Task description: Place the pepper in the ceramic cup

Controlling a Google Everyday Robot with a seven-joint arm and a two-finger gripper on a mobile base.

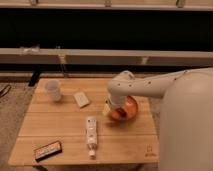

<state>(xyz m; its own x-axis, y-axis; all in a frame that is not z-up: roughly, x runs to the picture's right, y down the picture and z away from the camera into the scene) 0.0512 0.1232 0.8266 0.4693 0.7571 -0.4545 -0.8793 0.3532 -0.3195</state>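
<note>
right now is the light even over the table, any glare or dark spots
Camera view: warm, fairly even light on the table, no harsh glare; the background behind it is nearly black; the gripper, low at the rim of the bowl, blocks its inside; the cup is plainly lit.

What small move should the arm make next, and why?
Probably lower the gripper slightly into the orange bowl and close it there. It hangs open over the bowl's left side and holds nothing, while the ceramic cup stands far off at the left end of the table. The pepper likely lies in the bowl under the wrist, though I cannot make it out clearly.
</note>
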